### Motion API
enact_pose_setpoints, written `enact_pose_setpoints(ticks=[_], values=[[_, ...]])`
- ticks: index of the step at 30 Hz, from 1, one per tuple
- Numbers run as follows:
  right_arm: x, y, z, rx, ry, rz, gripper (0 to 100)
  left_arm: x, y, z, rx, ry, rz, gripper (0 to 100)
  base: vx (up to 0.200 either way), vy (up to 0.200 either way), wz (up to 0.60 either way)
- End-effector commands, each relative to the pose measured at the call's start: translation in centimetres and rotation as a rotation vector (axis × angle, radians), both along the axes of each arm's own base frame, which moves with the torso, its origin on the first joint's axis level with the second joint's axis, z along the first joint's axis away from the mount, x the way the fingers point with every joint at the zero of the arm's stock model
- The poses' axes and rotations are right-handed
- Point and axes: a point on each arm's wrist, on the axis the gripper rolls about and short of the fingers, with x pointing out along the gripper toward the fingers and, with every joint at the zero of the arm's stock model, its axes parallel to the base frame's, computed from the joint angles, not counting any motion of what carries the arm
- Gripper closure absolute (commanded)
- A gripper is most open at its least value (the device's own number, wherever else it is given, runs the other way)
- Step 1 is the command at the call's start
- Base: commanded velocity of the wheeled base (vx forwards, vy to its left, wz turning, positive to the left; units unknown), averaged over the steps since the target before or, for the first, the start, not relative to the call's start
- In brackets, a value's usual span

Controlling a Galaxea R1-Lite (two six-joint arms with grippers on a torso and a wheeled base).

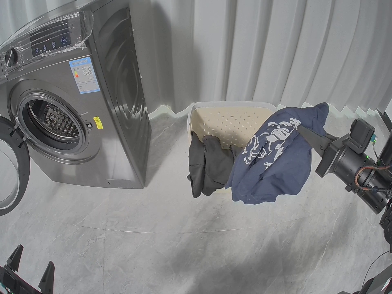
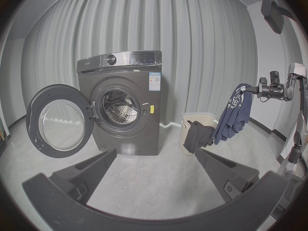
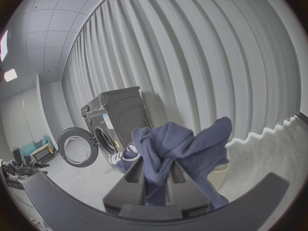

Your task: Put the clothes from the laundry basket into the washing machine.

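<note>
Right gripper (image 1: 301, 129) fingers clamping shirt (image 1: 271, 164), holding it high to clear basket (image 1: 228, 103); washer (image 1: 118, 103) door (image 2: 59, 121) standing open for loading; left gripper (image 1: 34, 258) fingers spread, hovering well above the floor

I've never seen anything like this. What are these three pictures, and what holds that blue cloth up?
It is a two-armed robot doing laundry. One picture looks down from a camera on its head; the other two come from cameras on its wrists. On the floor stand a washing machine with its door open and a laundry basket with a dark garment draped over its rim. The right gripper pinches a hanging navy shirt; the left gripper is open, holding nothing.
</note>
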Motion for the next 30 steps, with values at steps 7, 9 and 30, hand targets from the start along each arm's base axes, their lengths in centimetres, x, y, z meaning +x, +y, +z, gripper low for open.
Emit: enact_pose_setpoints(ticks=[7,9,30], values=[[-0.03,0.12,-0.31,-0.006,0.011,0.002,100,-0.03,0.0,-0.44,0.0,-0.004,0.0,0,0.0,0.2,0.0],[-0.03,0.12,-0.31,-0.005,0.012,0.003,100,-0.03,0.0,-0.44,0.0,-0.004,0.0,0,0.0,0.0,0.0],[-0.01,0.14,-0.38,-0.006,0.014,0.004,100,-0.03,0.0,-0.44,0.0,-0.004,0.0,0,-0.057,0.0,0.0]])
